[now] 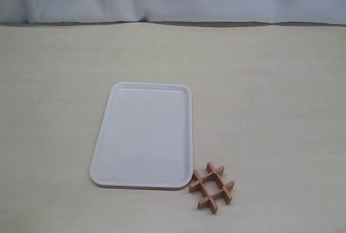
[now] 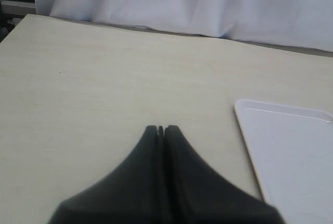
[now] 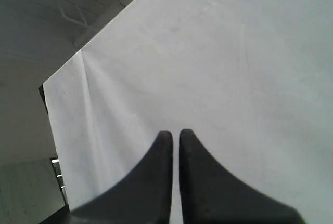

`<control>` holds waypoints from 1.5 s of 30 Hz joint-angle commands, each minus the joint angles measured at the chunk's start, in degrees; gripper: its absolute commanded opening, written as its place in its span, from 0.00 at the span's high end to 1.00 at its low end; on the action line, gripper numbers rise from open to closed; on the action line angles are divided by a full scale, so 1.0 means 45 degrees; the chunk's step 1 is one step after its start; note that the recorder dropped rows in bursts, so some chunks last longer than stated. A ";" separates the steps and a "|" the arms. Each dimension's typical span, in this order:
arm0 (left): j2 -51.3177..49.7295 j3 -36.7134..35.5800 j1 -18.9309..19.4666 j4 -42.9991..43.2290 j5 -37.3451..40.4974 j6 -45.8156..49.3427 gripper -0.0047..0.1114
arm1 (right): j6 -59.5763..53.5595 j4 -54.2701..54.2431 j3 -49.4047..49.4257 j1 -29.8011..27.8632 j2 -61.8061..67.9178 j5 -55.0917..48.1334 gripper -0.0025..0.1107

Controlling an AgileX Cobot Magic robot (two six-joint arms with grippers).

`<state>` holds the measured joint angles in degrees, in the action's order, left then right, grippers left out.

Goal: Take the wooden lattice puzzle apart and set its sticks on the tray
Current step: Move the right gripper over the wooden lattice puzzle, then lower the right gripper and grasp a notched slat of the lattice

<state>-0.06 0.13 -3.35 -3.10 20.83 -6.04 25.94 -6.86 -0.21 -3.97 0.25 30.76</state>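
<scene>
Tabletop [image 1: 281, 108] bears puzzle [image 1: 212, 186] seen only in exterior view.

The wooden lattice puzzle [image 1: 207, 178] is seen fully assembled: four short reddish-brown sticks [image 1: 216, 195] are interlocked into a small hash-shaped grid, laid flat on the desk [image 1: 270, 108] and turned slightly askew. It is placed just beside the tray's [image 1: 141, 135] near right corner, on the desk rather than on the tray. The tray, white and rectangular with rounded corners and a low raised rim, is laid flat with its surface bare.
</scene>
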 commanded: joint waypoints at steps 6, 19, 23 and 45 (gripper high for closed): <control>0.0012 -0.0029 0.0011 -0.0102 -0.0121 -0.0024 0.96 | -0.4198 0.0584 -0.4106 0.0025 0.2729 -0.6105 0.94; 0.0012 -0.0029 0.0011 -0.0079 -0.0121 -0.0024 0.96 | -0.7287 0.0683 -0.8604 0.0025 1.0778 -1.4750 0.94; 0.0012 -0.0029 0.0011 -0.0079 -0.0121 -0.0024 0.96 | -0.7397 0.0987 -0.8267 0.1239 1.3821 -1.5852 0.94; 0.0012 -0.0029 0.0011 -0.0103 -0.0121 -0.0024 0.96 | -0.5018 0.0813 -0.7355 0.5955 1.8603 -1.4386 0.64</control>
<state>-0.06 0.13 -3.35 -3.10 20.83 -6.04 3.59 -2.56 -33.29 22.69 84.23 -32.73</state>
